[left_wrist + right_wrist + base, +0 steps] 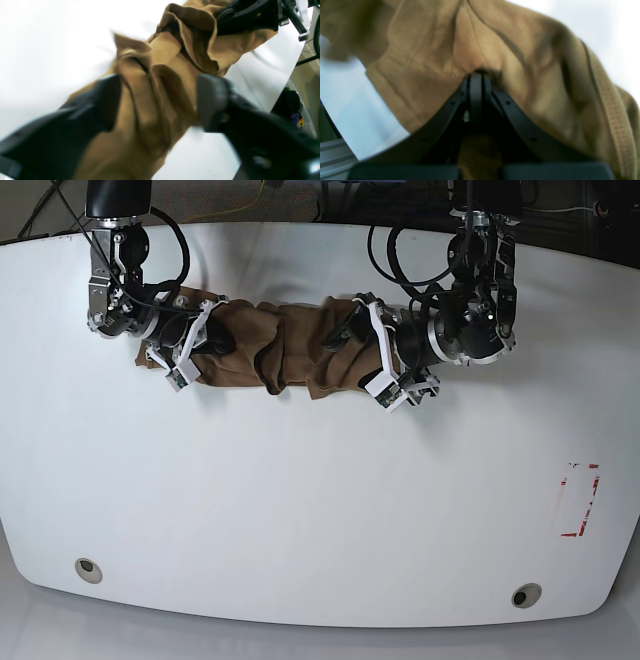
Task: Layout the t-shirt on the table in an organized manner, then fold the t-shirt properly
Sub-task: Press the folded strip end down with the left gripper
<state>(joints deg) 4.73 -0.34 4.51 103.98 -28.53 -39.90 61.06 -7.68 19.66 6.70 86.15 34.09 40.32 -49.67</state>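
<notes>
The tan-brown t-shirt lies bunched into a long wrinkled roll across the far part of the white table, stretched between both grippers. My right gripper is shut on a fold of the t-shirt at the roll's left end, where the base view also shows this gripper. My left gripper stands open at the other end, its fingers apart with loose folds of the t-shirt between them. The base view has this gripper at the roll's right end.
A red dashed rectangle mark is at the table's right side. Two round grey holes sit near the front edge. Cables hang behind both arms. A clear bin stands beyond the table's edge.
</notes>
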